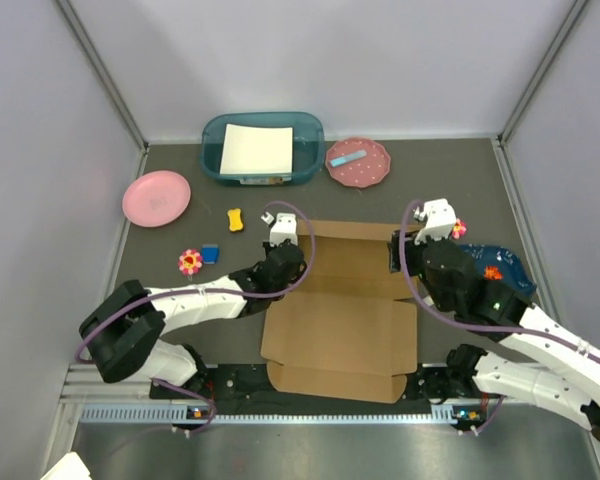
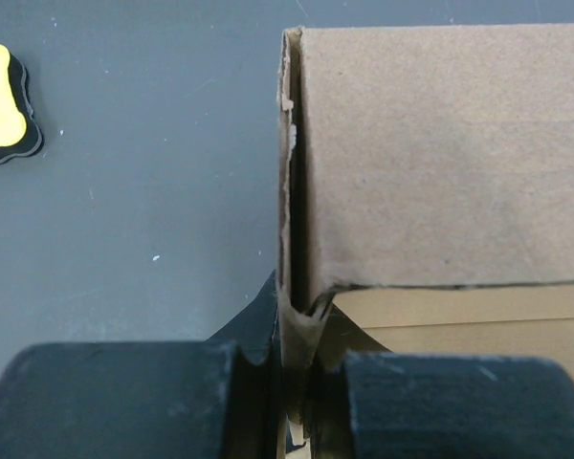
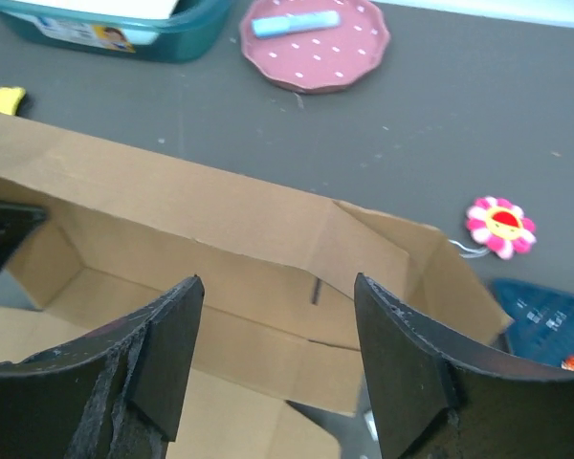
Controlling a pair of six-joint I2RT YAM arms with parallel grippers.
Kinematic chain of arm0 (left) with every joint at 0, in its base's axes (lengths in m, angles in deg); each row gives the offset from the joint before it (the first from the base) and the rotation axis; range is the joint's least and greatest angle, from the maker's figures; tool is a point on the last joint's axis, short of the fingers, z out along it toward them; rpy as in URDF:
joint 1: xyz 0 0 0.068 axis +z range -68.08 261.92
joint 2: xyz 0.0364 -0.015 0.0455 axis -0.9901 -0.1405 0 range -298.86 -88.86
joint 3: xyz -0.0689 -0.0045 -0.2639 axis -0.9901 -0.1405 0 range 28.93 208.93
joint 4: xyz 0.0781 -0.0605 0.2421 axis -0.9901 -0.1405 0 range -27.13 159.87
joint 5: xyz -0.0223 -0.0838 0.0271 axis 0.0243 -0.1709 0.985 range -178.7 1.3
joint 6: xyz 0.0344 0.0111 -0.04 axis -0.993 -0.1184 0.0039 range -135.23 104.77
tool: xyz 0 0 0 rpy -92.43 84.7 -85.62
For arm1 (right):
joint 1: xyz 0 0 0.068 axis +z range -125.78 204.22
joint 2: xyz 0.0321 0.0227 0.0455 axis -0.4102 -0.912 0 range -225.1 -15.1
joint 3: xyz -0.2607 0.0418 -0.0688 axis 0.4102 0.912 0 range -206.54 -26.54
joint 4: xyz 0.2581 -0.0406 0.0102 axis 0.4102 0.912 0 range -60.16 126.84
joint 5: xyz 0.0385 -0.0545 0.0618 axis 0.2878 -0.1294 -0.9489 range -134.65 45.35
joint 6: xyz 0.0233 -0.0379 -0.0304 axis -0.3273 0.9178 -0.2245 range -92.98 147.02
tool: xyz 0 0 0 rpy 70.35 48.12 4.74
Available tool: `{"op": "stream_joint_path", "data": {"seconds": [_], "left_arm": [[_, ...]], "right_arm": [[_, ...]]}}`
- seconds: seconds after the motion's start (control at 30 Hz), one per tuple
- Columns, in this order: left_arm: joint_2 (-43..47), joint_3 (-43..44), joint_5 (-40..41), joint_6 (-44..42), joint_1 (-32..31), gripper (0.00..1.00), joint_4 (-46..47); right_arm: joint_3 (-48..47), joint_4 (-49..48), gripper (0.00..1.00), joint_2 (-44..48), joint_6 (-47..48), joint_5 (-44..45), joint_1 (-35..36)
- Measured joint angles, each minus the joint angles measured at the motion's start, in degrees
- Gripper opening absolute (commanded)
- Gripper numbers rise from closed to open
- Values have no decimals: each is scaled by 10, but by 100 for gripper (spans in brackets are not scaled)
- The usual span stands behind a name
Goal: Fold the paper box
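Observation:
The paper box is brown corrugated cardboard in the middle of the table. Its far half has walls standing up, and its near panel lies flat toward the arm bases. My left gripper is at the box's left wall. In the left wrist view this gripper is shut on the upright edge of that wall. My right gripper hovers at the box's right end. In the right wrist view it is open, with nothing between its fingers, above the box's inside.
At the back stands a teal bin with a white sheet in it. A dotted pink plate is to its right and a plain pink plate is at the left. Around the box lie a yellow toy, a blue block, two flower toys and a dark blue item.

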Motion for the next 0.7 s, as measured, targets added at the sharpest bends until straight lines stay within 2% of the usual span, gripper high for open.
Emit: {"op": "stream_joint_path", "data": {"seconds": [0.17, 0.27, 0.7], "left_arm": [[0, 31, -8, 5, 1, 0, -71], [0, 39, -9, 5, 1, 0, -93], [-12, 68, -9, -1, 1, 0, -142]], "right_arm": [[7, 37, 63, 6, -1, 46, 0], [17, 53, 56, 0, -1, 65, -1], [19, 73, 54, -45, 3, 106, -1]]}}
